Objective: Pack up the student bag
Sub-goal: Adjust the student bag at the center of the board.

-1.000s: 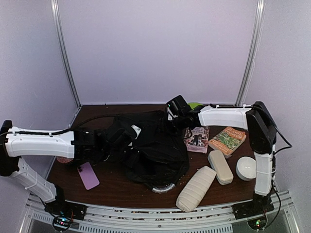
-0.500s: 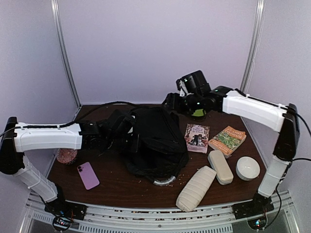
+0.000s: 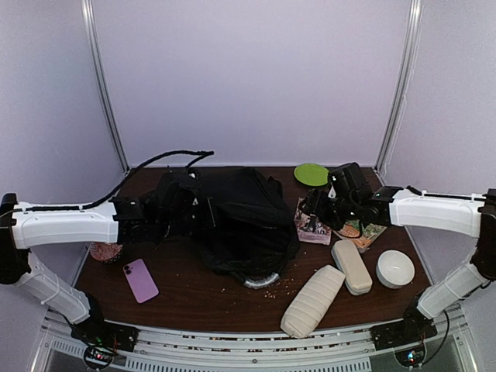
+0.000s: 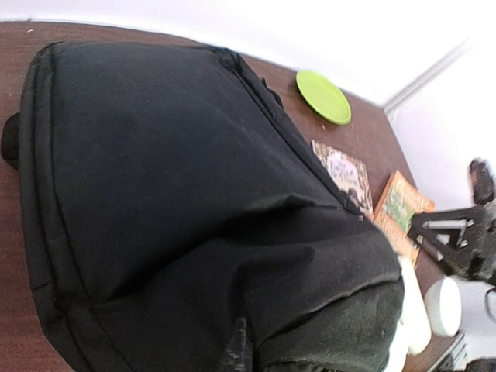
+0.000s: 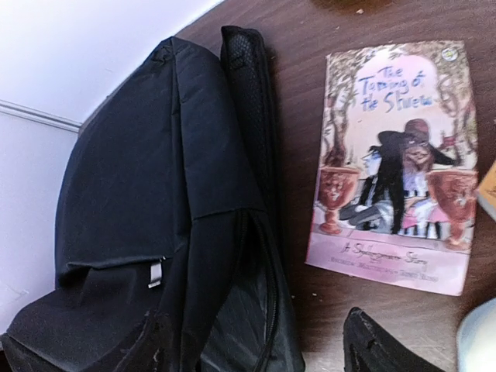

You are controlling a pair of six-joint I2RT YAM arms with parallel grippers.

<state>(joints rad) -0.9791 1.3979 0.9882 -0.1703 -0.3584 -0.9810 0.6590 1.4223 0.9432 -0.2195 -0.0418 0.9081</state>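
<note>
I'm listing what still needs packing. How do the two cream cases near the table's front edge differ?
The ribbed case is longer and bulkier than the smooth case. The ribbed case has crosswise ridges; the smooth case is plain. The ribbed case slants near-left to far-right, while the smooth case slants the opposite way, beside the white bowl. Both are cream oblongs lying outside the student bag.
</note>
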